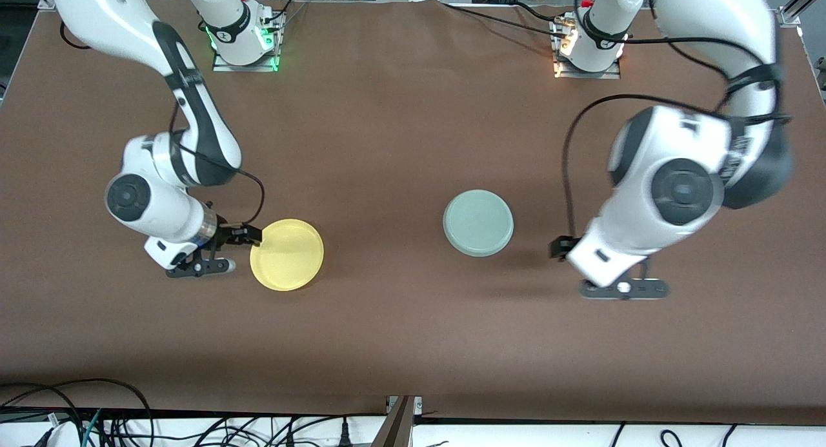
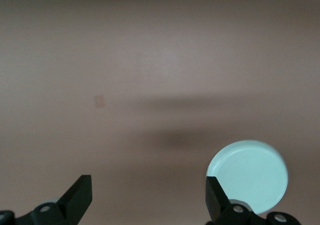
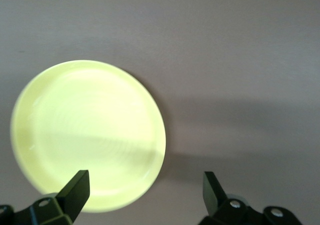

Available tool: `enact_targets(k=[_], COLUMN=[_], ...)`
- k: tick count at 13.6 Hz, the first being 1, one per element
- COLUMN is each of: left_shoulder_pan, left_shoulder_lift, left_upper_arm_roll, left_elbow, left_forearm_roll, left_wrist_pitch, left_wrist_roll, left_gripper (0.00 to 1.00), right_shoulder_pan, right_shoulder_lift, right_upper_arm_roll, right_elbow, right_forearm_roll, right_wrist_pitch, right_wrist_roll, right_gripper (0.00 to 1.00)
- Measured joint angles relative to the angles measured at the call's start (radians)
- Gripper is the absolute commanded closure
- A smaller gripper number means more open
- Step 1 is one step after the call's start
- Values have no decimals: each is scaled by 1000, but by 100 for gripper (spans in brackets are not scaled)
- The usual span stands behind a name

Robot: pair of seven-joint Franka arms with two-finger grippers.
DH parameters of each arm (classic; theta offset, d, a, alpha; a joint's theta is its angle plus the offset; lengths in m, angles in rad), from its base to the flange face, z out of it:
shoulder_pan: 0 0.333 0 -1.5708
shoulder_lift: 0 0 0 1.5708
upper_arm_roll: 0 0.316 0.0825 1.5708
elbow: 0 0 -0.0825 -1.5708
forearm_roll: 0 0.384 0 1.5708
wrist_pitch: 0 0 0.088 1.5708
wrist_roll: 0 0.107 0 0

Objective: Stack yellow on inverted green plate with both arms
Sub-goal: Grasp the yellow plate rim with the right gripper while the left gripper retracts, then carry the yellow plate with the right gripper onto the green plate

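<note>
The yellow plate (image 1: 286,254) lies rim up on the brown table toward the right arm's end. My right gripper (image 1: 245,237) is low beside its edge, open and empty. In the right wrist view the yellow plate (image 3: 87,135) lies just ahead of the open right gripper (image 3: 145,190), partly under one fingertip (image 3: 75,187). The pale green plate (image 1: 478,222) lies upside down, flat underside up, near the table's middle. My left gripper (image 1: 556,248) is high beside it, open and empty. In the left wrist view the green plate (image 2: 250,177) lies by one fingertip (image 2: 215,197) of the left gripper (image 2: 149,195).
The brown table (image 1: 400,144) is bare between the two plates and around them. Cables and a bracket (image 1: 400,421) lie past the table's edge nearest the front camera.
</note>
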Motion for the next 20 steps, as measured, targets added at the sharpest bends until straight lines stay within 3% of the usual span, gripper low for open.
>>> enact_targets(k=[3, 6, 10, 11, 14, 20], left_shoulder_pan=[94, 137, 152, 162, 180, 178], left_shoulder_lift=[-88, -237, -505, -567, -657, -664], left_upper_arm_roll=[-2, 5, 29, 33, 49, 31], left_elbow=[-30, -148, -456, -538, -664, -667], left_forearm_roll=[-20, -20, -20, -20, -20, -20], left_wrist_pitch=[-89, -99, 56, 98, 131, 97], left_wrist_roll=[131, 187, 189, 190, 202, 203], left_gripper=[0, 0, 0, 0, 0, 0], right_shoulder_pan=[-4, -9, -9, -9, -9, 40], right_shoulder_lift=[62, 81, 124, 122, 120, 112], right_upper_arm_roll=[-1, -2, -2, -2, 0, 38], right_elbow=[4, 4, 4, 7, 21, 213], right_forearm_roll=[1, 1, 2, 2, 9, 192], right_wrist_pitch=[52, 55, 93, 95, 85, -125], right_wrist_roll=[0, 0, 0, 0, 2, 146], right_gripper=[16, 36, 90, 100, 100, 100])
